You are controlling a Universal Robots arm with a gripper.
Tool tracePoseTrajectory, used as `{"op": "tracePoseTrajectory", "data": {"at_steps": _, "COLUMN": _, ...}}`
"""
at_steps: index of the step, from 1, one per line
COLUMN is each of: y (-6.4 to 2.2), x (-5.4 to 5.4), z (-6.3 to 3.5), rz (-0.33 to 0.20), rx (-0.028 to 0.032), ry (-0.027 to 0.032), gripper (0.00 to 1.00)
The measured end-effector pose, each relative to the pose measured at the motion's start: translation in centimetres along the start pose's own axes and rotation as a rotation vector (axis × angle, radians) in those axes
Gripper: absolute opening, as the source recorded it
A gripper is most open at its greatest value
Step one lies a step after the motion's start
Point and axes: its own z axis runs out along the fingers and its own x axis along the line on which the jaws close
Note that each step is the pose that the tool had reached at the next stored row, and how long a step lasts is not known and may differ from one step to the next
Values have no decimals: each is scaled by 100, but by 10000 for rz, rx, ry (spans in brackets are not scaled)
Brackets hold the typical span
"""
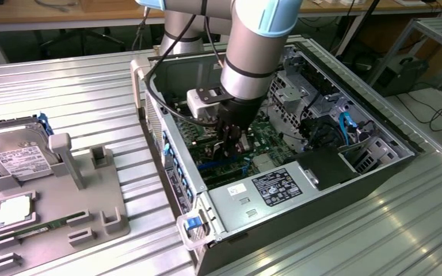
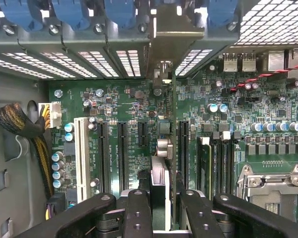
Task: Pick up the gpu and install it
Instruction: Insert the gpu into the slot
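Jaws clamping gpu (image 2: 162, 148) edge-on, card hanging inside computer case (image 1: 336, 172) just above motherboard (image 2: 124, 106). I'm holding its top edge, bracket at rear slot opening. Judging: keeping card upright, edge parallel to expansion slot (image 2: 121, 153), pressing evenly, not tilting.

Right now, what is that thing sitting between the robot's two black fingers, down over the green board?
In the wrist view, the gpu stands edge-on between the fingers, over the motherboard slots, its pale bracket reaching the case's rear openings.
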Motion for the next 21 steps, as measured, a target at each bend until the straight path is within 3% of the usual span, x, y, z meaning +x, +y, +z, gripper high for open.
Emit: {"op": "tracePoseTrajectory", "data": {"at_steps": 21, "y": -1, "x": -11, "z": 71, "rz": -27, "rx": -7, "ry": 4, "gripper": 28}}
